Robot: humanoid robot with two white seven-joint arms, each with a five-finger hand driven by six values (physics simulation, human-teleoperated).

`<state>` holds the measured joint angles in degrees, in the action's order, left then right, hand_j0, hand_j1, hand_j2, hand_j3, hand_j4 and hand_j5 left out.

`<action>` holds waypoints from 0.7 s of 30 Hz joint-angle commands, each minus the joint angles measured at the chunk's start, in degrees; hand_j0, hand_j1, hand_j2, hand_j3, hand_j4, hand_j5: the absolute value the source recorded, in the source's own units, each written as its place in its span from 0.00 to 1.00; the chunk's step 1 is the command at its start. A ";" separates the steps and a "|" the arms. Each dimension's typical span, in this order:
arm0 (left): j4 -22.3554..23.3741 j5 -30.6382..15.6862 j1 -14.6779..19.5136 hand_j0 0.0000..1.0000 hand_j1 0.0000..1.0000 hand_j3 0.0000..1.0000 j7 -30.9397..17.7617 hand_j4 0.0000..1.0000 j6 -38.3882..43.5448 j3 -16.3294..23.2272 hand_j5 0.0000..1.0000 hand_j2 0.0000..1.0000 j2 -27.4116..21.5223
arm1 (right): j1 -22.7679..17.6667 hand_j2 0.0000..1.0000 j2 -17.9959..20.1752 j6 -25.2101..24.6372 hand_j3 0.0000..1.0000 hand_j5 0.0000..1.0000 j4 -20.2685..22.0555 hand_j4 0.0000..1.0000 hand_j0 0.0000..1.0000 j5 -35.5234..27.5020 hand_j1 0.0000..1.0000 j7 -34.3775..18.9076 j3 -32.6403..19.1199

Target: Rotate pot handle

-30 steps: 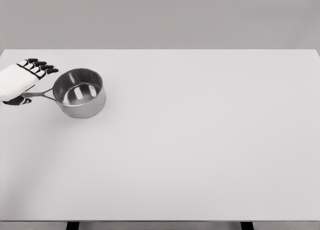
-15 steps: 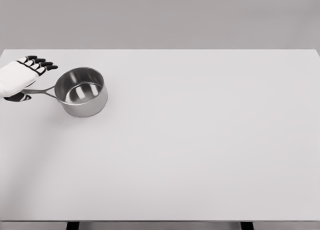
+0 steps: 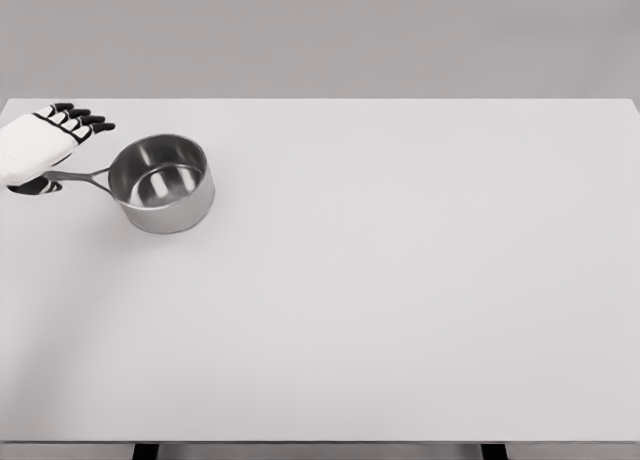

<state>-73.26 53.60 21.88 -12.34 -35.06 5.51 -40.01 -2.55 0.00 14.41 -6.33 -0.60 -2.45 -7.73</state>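
White table (image 3: 400,310) fills view. Steel pot (image 3: 162,182) stands upright near table's far left corner, empty, thin handle (image 3: 82,176) pointing left toward table's edge. Left hand (image 3: 38,148) at that edge, left of pot, back upward, dark-tipped fingers (image 3: 82,120) extended over handle, thumb beneath; firm grip on handle unclear.

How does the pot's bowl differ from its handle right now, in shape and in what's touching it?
The pot bowl is wide, round and open-topped; the handle is a thin straight bar pointing left. The bowl stands free on the table, while the handle's far end lies under the left hand. Both are shiny grey metal.
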 commanded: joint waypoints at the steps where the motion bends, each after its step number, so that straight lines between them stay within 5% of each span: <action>1: 0.40 -0.16 0.00 1.00 1.00 1.00 0.04 1.00 0.06 0.02 1.00 1.00 0.19 | 0.00 1.00 0.00 0.00 1.00 1.00 0.00 1.00 1.00 -0.02 1.00 -0.01 -0.01; 21: -0.21 0.28 0.79 1.00 1.00 1.00 0.12 1.00 0.06 0.29 1.00 1.00 -1.30 | 0.00 1.00 0.00 0.00 1.00 1.00 0.00 1.00 1.00 -0.02 1.00 -0.01 -0.01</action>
<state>-73.07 54.51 22.59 -12.27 -35.07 5.85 -40.71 -2.55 0.00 14.41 -6.33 -0.60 -2.45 -7.73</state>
